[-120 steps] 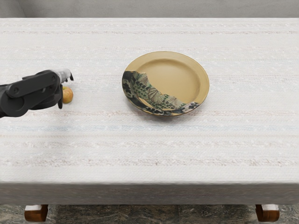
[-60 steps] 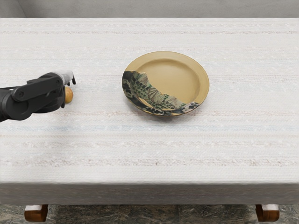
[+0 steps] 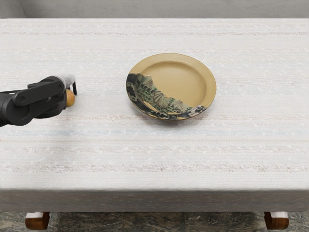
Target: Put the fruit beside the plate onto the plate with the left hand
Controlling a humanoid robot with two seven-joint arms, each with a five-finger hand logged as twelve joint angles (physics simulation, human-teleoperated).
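A small orange fruit (image 3: 71, 98) lies on the table far to the left of the plate, mostly covered by my left hand (image 3: 69, 92). The dark forearm comes in from the left edge, and the hand's fingers (image 3: 74, 88) curl around the fruit, so only a sliver of orange shows at its right side. The fruit still sits at table level. The tan plate (image 3: 193, 72), with a dark patterned band along its front left rim, sits near the table's middle, about a plate's width right of the hand. My right hand is out of view.
A pale striped cloth covers the table (image 3: 154, 145), whose front edge runs along the bottom. A grey wall lies behind the far edge. Wooden table feet (image 3: 37, 220) show below.
My left hand slid right over the fruit and closed around it, so less of the fruit shows now. The fruit and the plate have stayed where they were.
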